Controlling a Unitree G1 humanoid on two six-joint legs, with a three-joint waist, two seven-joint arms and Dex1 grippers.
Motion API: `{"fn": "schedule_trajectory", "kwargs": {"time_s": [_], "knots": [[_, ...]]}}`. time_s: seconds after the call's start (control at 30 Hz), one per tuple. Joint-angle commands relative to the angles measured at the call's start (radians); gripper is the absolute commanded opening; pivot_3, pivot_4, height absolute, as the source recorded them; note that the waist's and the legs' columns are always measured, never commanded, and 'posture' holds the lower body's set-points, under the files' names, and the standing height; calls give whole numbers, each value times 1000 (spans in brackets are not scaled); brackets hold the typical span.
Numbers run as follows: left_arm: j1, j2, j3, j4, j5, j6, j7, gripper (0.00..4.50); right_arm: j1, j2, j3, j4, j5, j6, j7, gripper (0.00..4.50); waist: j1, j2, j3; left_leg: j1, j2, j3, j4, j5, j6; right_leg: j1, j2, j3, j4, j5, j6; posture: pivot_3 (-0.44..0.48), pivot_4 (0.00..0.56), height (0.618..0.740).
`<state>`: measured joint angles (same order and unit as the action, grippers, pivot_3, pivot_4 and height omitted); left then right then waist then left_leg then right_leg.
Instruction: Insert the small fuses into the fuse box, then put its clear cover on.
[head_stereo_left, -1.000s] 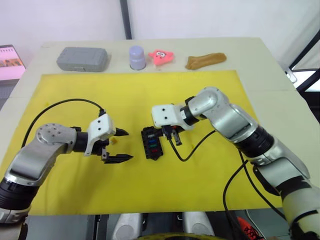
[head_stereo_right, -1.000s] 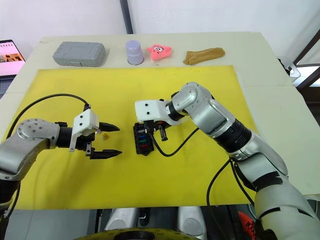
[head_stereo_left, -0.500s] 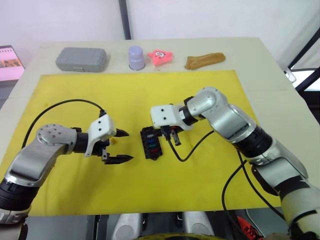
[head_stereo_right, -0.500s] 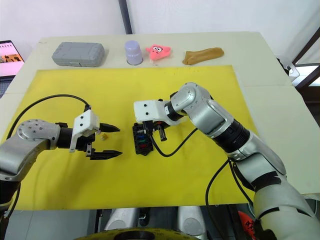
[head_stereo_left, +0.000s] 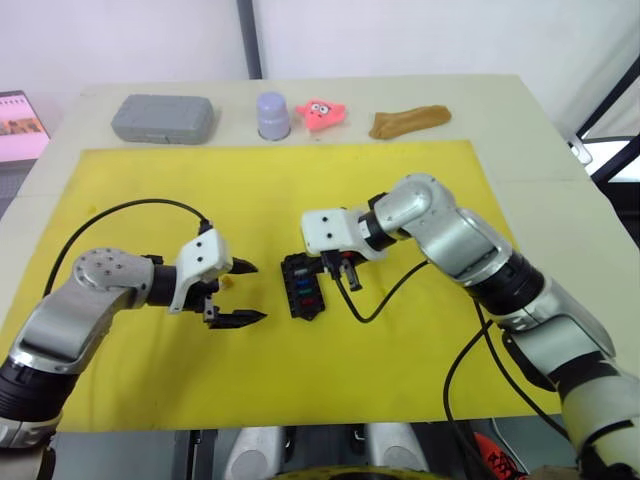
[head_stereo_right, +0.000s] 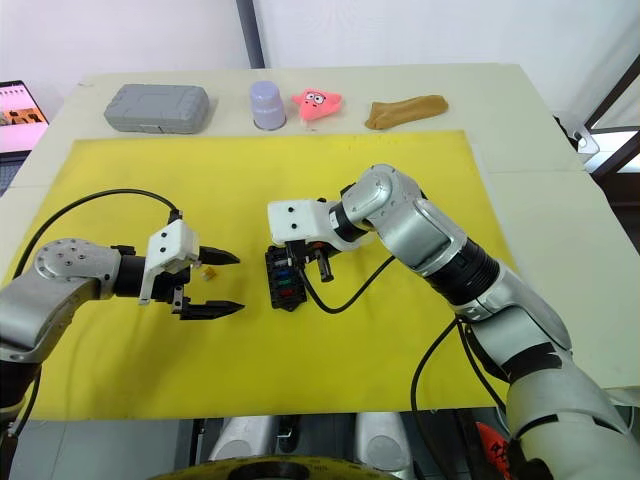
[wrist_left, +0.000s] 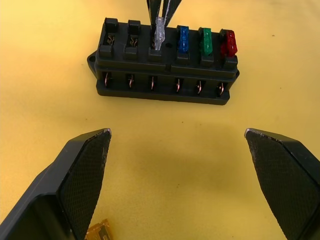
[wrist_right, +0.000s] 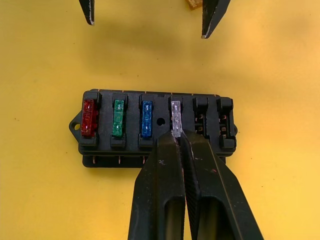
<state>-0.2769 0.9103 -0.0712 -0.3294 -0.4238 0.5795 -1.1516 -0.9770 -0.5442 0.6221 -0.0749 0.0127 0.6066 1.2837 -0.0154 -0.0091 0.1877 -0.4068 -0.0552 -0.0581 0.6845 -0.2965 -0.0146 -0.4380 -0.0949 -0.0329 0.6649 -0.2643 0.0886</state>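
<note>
The right gripper has its two fingers pressed together on the clear-grey fuse, which sits in the fourth slot of the fuse box beside the blue fuse, green fuse and red fuse; how deep it is seated is hard to tell. The box lies mid-mat on the yellow mat. The left gripper hovers just left of the box, fingers spread wide and holding nothing. Its wrist view shows two empty slots and an orange fuse on the mat by one finger. Along the table's far edge sits a grey case.
</note>
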Motion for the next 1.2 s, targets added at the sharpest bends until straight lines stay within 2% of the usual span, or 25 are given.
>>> {"fn": "schedule_trajectory", "kwargs": {"time_s": [0.03,0.53,0.87,0.97,1.0,1.2], "knots": [[-4,-1,-1,-21,-2,-12,-3,4500,-4,13,-14,-16,-4,6,-3,993,0,0,0,0,0,0,0,0,0,0,0,0,0,0,0,0,150,731],[-11,-6,-2,-13,2,-14,-4,4500,-33,3,-49,-12,16,8,18,993,1,0,0,0,0,0,0,0,0,0,0,0,0,0,0,0,150,731],[-17,-7,0,-7,4,-15,-5,4500,-69,4,-143,-41,112,71,60,993,1,0,0,0,0,0,0,0,0,0,0,0,0,0,0,0,150,731],[-21,-7,2,2,7,-19,-4,4500,-33,31,-170,-32,147,47,44,155,1,0,0,0,0,0,0,0,0,0,0,0,0,0,0,0,150,731],[-22,-7,2,3,8,-20,-3,4500,-9,39,-182,-34,165,26,44,27,1,0,0,0,0,0,0,0,0,0,0,0,0,0,0,0,150,731],[-31,-11,2,12,9,-23,0,4500,102,66,-211,-24,211,-28,22,27,1,0,0,0,0,0,0,0,0,0,0,0,0,0,0,0,150,731]]}}
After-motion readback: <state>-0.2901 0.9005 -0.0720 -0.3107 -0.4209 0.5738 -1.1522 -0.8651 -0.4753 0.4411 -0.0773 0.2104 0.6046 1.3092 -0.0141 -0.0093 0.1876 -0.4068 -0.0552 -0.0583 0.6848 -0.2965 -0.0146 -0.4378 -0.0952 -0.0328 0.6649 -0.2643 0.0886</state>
